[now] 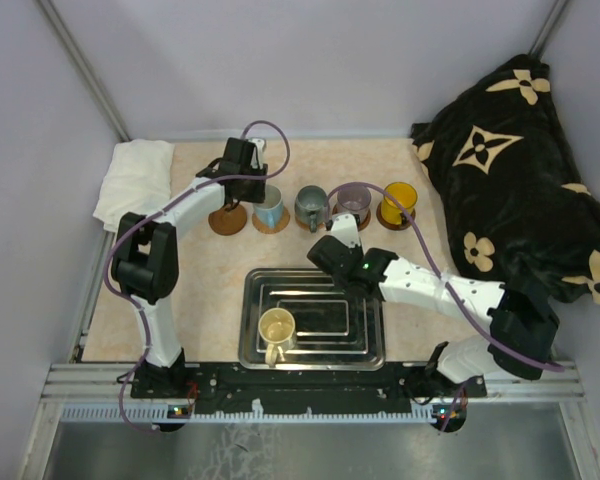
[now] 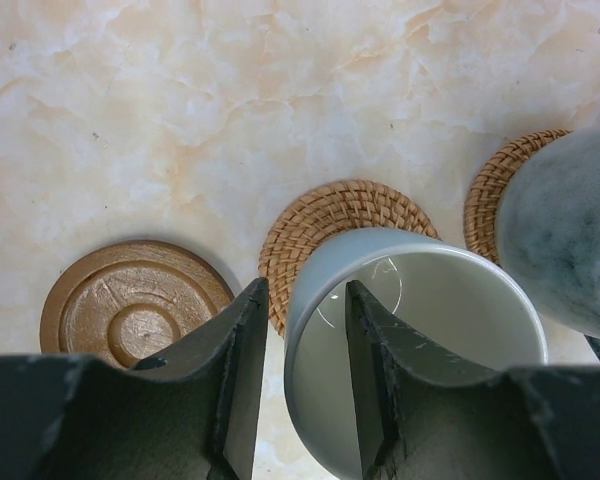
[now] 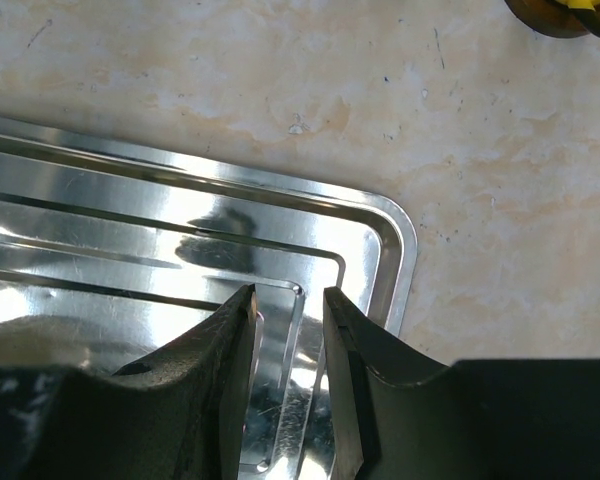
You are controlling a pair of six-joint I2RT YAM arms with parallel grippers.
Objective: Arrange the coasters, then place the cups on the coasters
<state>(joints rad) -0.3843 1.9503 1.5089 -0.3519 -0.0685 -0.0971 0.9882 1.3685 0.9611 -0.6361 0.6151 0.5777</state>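
Four cups stand in a row at the back: white and light blue (image 1: 270,208), grey-blue (image 1: 311,205), purple-grey (image 1: 354,198) and orange-yellow (image 1: 398,200), each on a coaster. A bare dark coaster (image 1: 227,220) lies left of them. A cream-yellow cup (image 1: 276,328) sits in the steel tray (image 1: 365,345). My left gripper (image 2: 305,290) is open astride the white and blue cup's (image 2: 420,300) left wall, one finger inside and one outside, above a woven coaster (image 2: 330,215). My right gripper (image 3: 288,295) hangs open and empty over the tray's far right corner (image 3: 130,230).
In the left wrist view the bare wooden coaster (image 2: 130,310) lies left of the fingers, and the grey-blue cup (image 2: 565,240) stands close on the right. A white cloth (image 1: 135,180) lies at the back left. A black patterned blanket (image 1: 520,160) fills the right side.
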